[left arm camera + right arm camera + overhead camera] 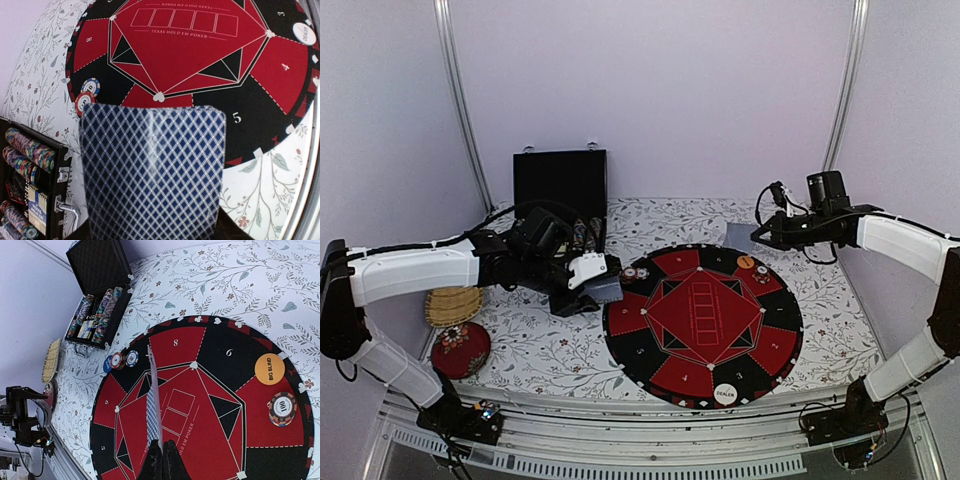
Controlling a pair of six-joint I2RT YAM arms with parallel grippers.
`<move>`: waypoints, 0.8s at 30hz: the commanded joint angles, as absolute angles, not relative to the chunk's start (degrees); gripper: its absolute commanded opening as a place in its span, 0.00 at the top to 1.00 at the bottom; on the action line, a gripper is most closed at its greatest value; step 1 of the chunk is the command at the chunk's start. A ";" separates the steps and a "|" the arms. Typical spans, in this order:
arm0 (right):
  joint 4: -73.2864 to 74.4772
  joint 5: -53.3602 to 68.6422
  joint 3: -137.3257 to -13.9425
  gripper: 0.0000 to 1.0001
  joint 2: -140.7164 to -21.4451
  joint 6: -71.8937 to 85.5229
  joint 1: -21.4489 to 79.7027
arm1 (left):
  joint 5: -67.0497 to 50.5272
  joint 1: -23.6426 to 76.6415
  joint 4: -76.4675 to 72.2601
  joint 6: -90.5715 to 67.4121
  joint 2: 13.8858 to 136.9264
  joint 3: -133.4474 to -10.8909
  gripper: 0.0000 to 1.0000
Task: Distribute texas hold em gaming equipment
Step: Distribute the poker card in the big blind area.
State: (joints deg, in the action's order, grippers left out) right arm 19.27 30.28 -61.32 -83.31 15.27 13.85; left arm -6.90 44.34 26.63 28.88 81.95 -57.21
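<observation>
My left gripper holds a playing card with a blue-and-white diamond back, held just off the left rim of the round mat. The card hides its fingers in the left wrist view. My right gripper is shut on another card, seen edge-on above the mat; in the top view it is the grey card beyond the mat's far right rim. Chips and a blue button lie at the mat's left edge. An orange BIG BLIND button, a chip stack and the white DEALER button lie on the mat.
The open black chip case with rows of chips stands at the back left. A woven mat and a red round object lie at the near left. Metal frame posts rise behind the floral tablecloth.
</observation>
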 commanded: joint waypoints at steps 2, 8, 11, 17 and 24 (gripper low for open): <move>20.02 28.28 -61.34 0.98 -80.49 15.43 12.30 | -7.83 43.84 25.58 28.65 79.98 -56.60 0.46; 28.69 19.37 -66.53 0.98 -80.70 10.63 11.80 | -8.28 43.86 25.66 28.29 80.36 -56.77 0.45; 33.17 14.51 -68.77 0.98 -80.56 7.61 11.77 | -8.92 44.02 25.74 27.83 80.77 -57.09 0.46; 36.19 11.59 -72.20 0.98 -79.65 1.61 11.78 | -10.18 44.41 25.97 27.10 81.35 -57.69 0.46; 42.42 10.67 -77.98 0.98 -83.30 -3.98 11.78 | -10.29 45.16 25.95 26.81 80.82 -57.50 0.45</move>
State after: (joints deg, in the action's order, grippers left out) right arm 37.82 12.38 -74.43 -81.38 1.06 11.92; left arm -9.13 44.62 26.68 27.49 81.34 -57.19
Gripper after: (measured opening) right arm 0.022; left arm 0.547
